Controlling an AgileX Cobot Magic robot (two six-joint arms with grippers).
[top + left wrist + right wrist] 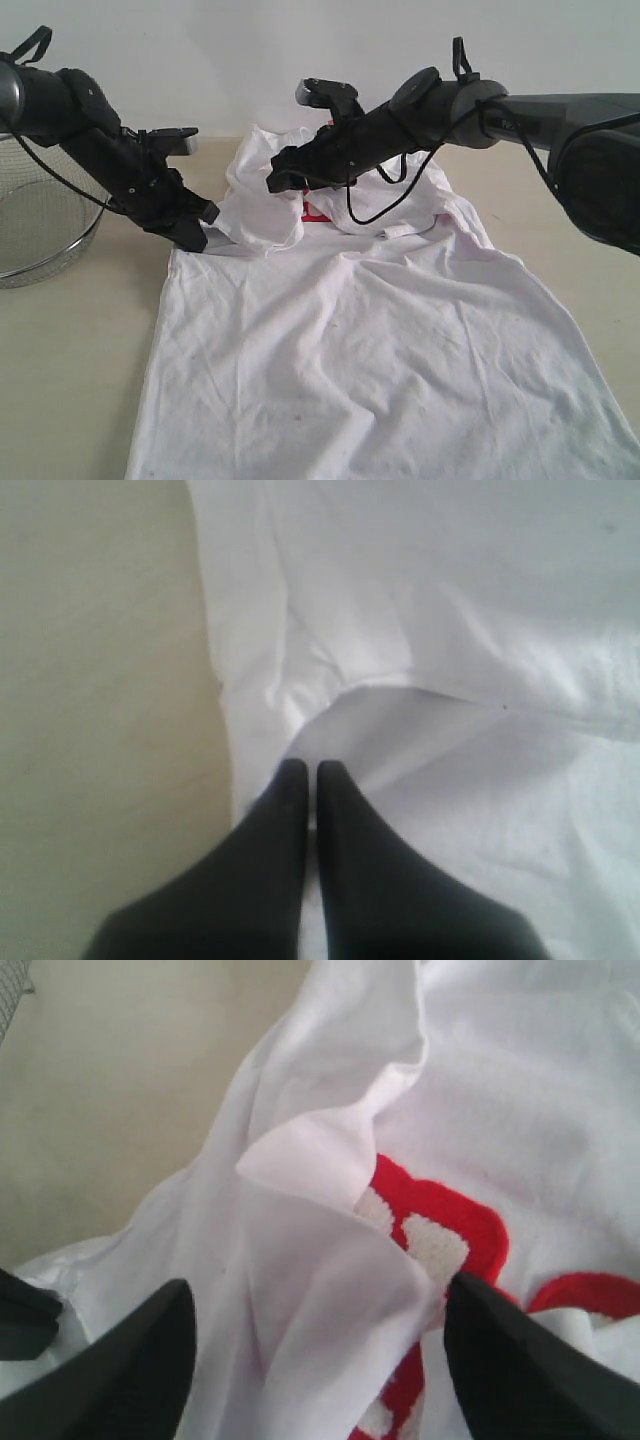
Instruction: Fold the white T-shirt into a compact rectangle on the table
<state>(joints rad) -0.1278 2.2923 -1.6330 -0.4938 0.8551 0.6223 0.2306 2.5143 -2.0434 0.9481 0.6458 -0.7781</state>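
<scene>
Lying flat on the pale table (70,380), hem near, the white T-shirt (370,340) has its far chest end bunched in a loose heap. Left gripper (200,238) clenched on cloth at the shirt's far-left edge; right gripper (280,178) jaws spread wide over the heap, gripping nothing. Risk: unheld fold slumps open, or a left tug drags the shirt crooked; open jaws may snag cloth. White lettering (450,1230), red-outlined, half buried, unreadable. Wire basket (30,230) far left.
</scene>
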